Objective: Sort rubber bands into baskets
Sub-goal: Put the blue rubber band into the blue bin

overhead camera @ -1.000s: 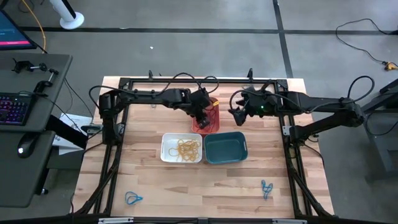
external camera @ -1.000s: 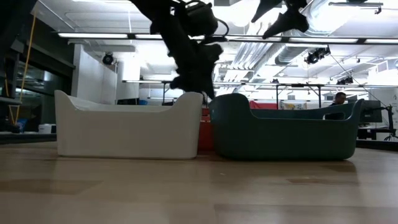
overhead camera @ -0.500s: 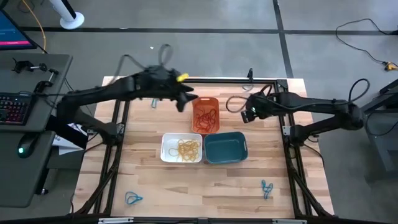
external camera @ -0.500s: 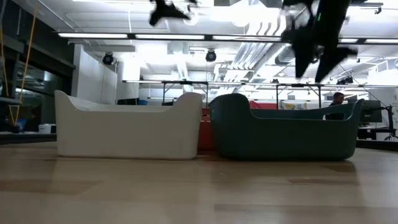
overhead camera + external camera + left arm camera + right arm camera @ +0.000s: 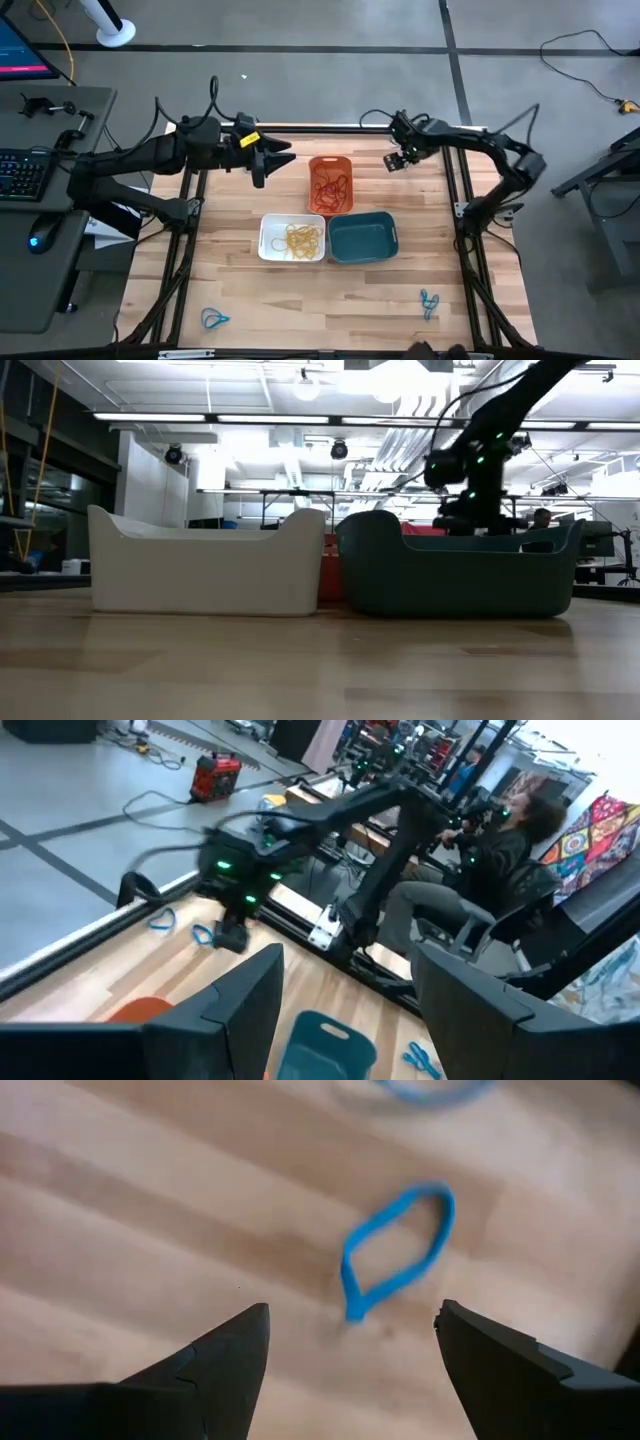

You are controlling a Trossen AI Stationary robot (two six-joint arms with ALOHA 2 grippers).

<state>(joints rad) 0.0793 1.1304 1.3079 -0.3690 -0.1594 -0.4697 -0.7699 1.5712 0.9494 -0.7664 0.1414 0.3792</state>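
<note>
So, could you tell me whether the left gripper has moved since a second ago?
Yes. The left gripper was over the orange-red basket then; now it sits off that basket's left side, open and empty.

From table height, the orange-red basket [image 5: 329, 570] is mostly hidden behind the white and teal baskets.

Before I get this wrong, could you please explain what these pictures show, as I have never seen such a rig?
Two dark robot arms work at a wooden table. One camera looks down from above, one sits at table height, and one rides on each wrist. The left gripper and the right gripper are both open and hold nothing. On the table stand an orange-red basket with red bands, a white basket with yellow bands, and a teal basket. Blue rubber bands lie loose on the wood; the right wrist camera sees one close up.
</note>
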